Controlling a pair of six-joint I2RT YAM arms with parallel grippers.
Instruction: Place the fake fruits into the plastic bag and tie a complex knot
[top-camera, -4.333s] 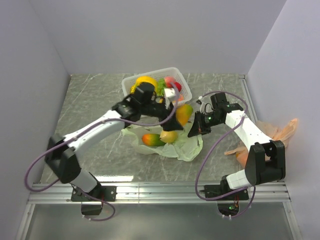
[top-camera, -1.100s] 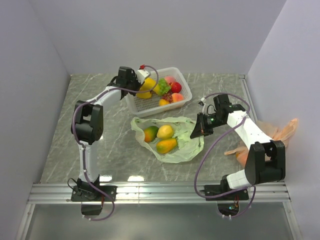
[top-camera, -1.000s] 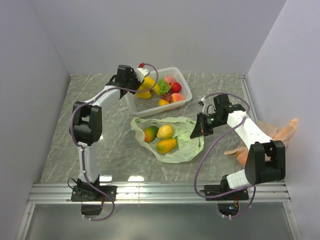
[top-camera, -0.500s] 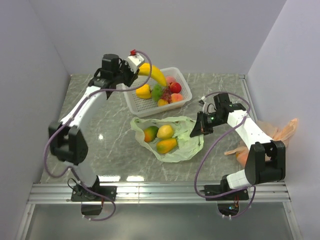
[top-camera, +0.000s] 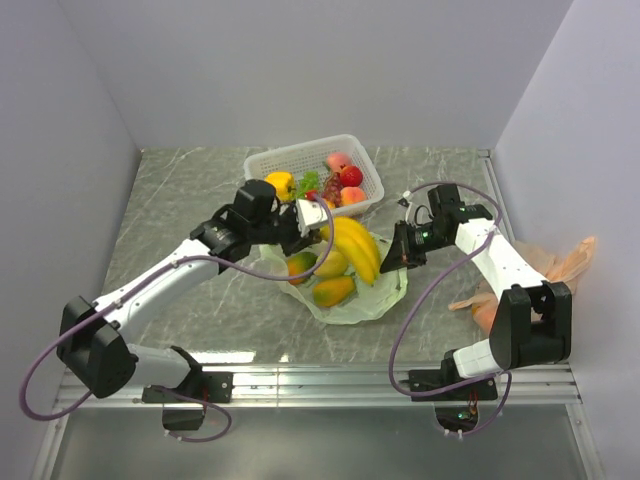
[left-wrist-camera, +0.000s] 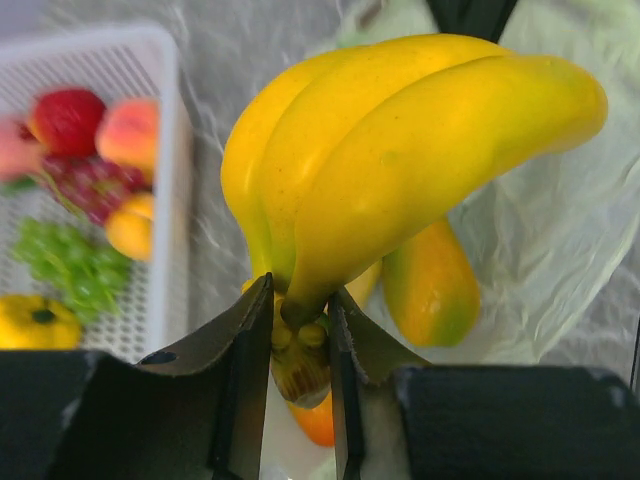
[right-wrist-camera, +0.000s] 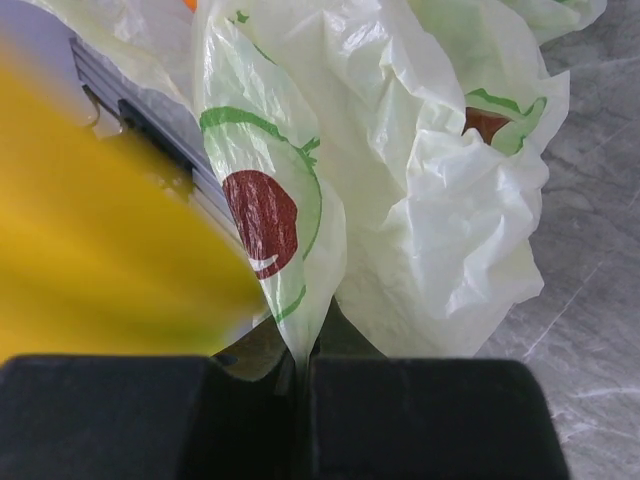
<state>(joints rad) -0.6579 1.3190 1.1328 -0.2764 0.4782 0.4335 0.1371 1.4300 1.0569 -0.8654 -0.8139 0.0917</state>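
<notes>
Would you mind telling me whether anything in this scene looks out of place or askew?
Only one thing: a crumpled orange bag lies across the table's right edge, away from the work. Nothing looks spilled or damaged.

The banana bunch (left-wrist-camera: 400, 170) is glossy yellow, brownish at the stem. The plastic bag (right-wrist-camera: 440, 200) is translucent pale green, printed with a dark red disc inside a green ring. The mango (top-camera: 332, 291) inside the plastic bag grades from orange to green. The basket (top-camera: 290, 160) behind the plastic bag is white lattice. The surface (top-camera: 180, 210) is grey with pale veining.
</notes>
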